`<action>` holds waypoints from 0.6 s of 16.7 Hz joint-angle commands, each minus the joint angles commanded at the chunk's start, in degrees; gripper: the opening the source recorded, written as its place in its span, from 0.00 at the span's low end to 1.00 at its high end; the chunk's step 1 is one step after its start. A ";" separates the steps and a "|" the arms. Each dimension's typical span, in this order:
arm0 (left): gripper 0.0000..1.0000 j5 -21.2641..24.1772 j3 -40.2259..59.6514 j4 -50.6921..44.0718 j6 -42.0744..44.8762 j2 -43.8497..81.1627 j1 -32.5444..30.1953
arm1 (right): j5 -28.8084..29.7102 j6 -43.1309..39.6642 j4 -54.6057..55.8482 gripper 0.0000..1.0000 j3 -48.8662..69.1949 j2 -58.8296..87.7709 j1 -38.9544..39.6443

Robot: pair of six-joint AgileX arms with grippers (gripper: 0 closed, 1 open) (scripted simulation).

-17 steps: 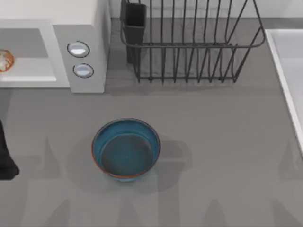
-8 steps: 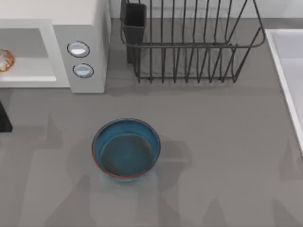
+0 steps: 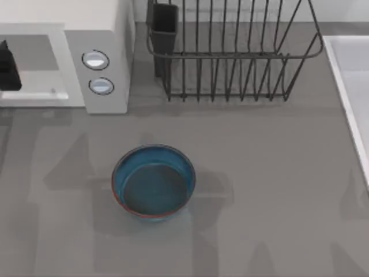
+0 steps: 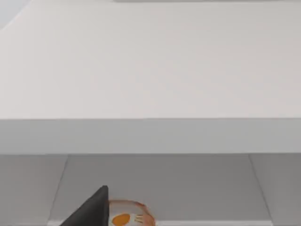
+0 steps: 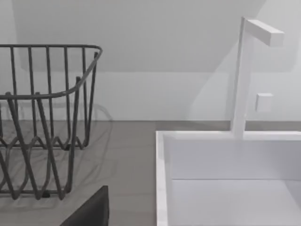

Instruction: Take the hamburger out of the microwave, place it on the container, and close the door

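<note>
The white microwave (image 3: 98, 69) stands at the table's far left with its cavity open towards the front. My left gripper (image 3: 7, 68) hovers at the mouth of that cavity and covers the hamburger from above. In the left wrist view the hamburger (image 4: 129, 217) lies on the cavity floor just beyond a dark part of the gripper (image 4: 91, 212). The container (image 3: 153, 180), a blue bowl with a reddish rim, stands empty in front of the microwave, to its right. The door is out of view. A dark part of my right gripper (image 5: 91, 211) shows near the sink.
A dark wire dish rack (image 3: 230, 52) stands at the back, right of the microwave. A white sink (image 3: 351, 86) with a tall faucet (image 5: 244, 75) runs along the right edge. Bare grey tabletop (image 3: 271, 173) lies around the bowl.
My left gripper has moved from the table's left edge back to the microwave's opening, where it now covers the hamburger in the top view. The bowl has stayed put.
</note>
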 joint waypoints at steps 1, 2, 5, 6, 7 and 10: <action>1.00 0.59 2.51 2.56 0.23 5.97 0.52 | 0.00 0.00 0.00 1.00 0.00 0.00 0.00; 1.00 1.17 4.98 5.08 0.45 11.85 1.03 | 0.00 0.00 0.00 1.00 0.00 0.00 0.00; 1.00 2.83 12.06 12.29 1.11 28.65 2.50 | 0.00 0.00 0.00 1.00 0.00 0.00 0.00; 1.00 3.34 14.25 14.51 1.31 33.83 2.95 | 0.00 0.00 0.00 1.00 0.00 0.00 0.00; 1.00 3.83 16.30 16.60 1.50 38.70 3.38 | 0.00 0.00 0.00 1.00 0.00 0.00 0.00; 1.00 5.08 21.67 22.05 2.00 51.35 4.50 | 0.00 0.00 0.00 1.00 0.00 0.00 0.00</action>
